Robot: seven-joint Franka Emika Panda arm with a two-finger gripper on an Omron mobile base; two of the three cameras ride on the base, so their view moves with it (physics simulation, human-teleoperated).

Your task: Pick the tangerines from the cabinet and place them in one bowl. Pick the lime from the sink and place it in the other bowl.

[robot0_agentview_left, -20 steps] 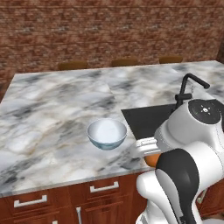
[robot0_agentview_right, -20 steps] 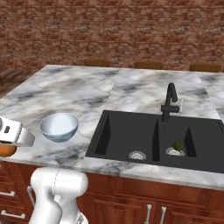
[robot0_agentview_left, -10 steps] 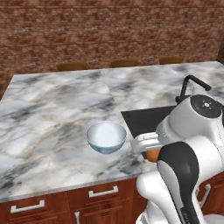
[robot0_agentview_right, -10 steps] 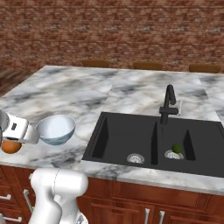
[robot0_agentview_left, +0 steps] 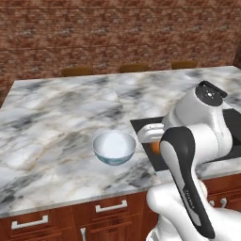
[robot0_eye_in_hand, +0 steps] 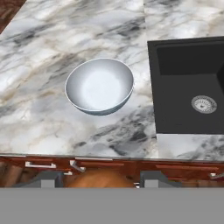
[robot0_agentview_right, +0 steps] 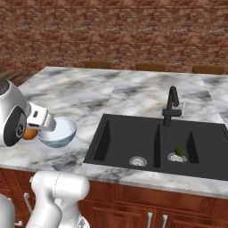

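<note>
My gripper (robot0_eye_in_hand: 99, 180) is shut on an orange tangerine (robot0_eye_in_hand: 103, 176), which also shows in the left base view (robot0_agentview_left: 155, 147) and the right base view (robot0_agentview_right: 29, 133). The pale blue-white bowl (robot0_agentview_left: 114, 147) stands empty on the marble counter, a little ahead of the hand (robot0_eye_in_hand: 99, 85). In the left base view the tangerine hangs just right of the bowl. The dark-green lime (robot0_agentview_right: 179, 151) lies in the right basin of the black sink (robot0_agentview_right: 116, 136), beside a steel drain. The wall cabinet, the second tangerine and the dark brown bowl are out of view.
An angular black faucet (robot0_agentview_right: 171, 106) stands behind the sink. The marble counter (robot0_agentview_left: 56, 117) spreads wide to the bowl's left and behind it. Wooden drawers with metal handles (robot0_agentview_left: 111, 206) run below the front edge. A brick wall (robot0_agentview_left: 117, 37) closes the back.
The gripper has carried the tangerine up and forward, from beside the counter's front edge to close by the bowl. Bowl and lime have stayed put.
</note>
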